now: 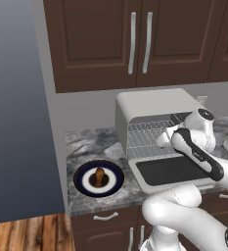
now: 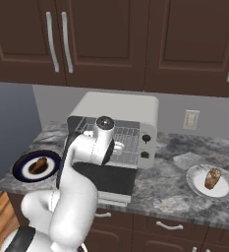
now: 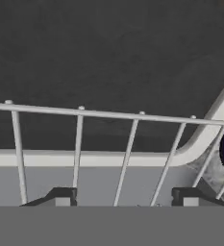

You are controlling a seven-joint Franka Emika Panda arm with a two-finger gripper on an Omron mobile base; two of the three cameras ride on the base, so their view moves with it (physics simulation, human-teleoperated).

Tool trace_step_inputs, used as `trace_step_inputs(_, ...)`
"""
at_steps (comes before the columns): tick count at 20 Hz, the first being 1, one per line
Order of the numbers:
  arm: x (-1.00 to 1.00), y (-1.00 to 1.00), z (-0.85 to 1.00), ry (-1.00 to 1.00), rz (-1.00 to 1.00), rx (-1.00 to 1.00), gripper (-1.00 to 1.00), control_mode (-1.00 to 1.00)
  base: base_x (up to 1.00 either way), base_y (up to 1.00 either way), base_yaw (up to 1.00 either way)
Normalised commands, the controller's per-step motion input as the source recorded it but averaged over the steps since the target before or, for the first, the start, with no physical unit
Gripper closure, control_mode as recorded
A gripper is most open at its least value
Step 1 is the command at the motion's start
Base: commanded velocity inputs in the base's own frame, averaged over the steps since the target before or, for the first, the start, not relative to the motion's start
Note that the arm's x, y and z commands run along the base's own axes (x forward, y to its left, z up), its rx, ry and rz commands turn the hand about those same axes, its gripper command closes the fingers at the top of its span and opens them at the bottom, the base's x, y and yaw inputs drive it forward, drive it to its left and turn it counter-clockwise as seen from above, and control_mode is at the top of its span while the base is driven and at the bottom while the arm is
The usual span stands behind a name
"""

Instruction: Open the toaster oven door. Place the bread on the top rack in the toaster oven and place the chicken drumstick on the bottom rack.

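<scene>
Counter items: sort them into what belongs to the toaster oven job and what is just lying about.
Part of the job:
toaster oven, door already down
rack
food on the dark blue plate
food on the white plate
gripper

Just lying about:
upper cabinets
wall outlet
drawers under the counter

no readable text, label, brand, number or sign is found in any view. the toaster oven point(image 2: 117, 135), its two knobs point(image 2: 145, 146) and the wall outlet point(image 2: 190, 119) are plain, and no markings are seen on the cabinet doors point(image 1: 135, 39).
</scene>
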Motion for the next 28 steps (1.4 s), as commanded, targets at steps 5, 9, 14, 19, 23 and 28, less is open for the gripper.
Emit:
trace_step_inputs(5,-0.7,-0.18,0.7,0.0,-0.02,-0.05,-1.0,-1.0,0.0,0.0,0.0)
trace_step_inputs(9,-0.54,-0.59,0.69,-0.02,-0.03,-0.17,-1.0,-1.0,0.0,0.0,0.0)
trace_step_inputs(14,-0.36,-0.67,0.05,0.06,-0.12,-0.23,-1.0,-1.0,0.0,0.0,0.0)
trace_step_inputs(19,-0.08,-0.6,0.0,0.0,-0.17,-0.15,-1.0,-1.0,0.0,0.0,0.0)
trace_step_inputs(23,0.0,-0.72,0.01,0.0,-0.25,-0.11,-1.0,-1.0,0.0,0.0,0.0)
trace_step_inputs(28,0.0,-0.85,0.02,0.03,-0.26,0.0,-1.0,-1.0,0.0,0.0,0.0)
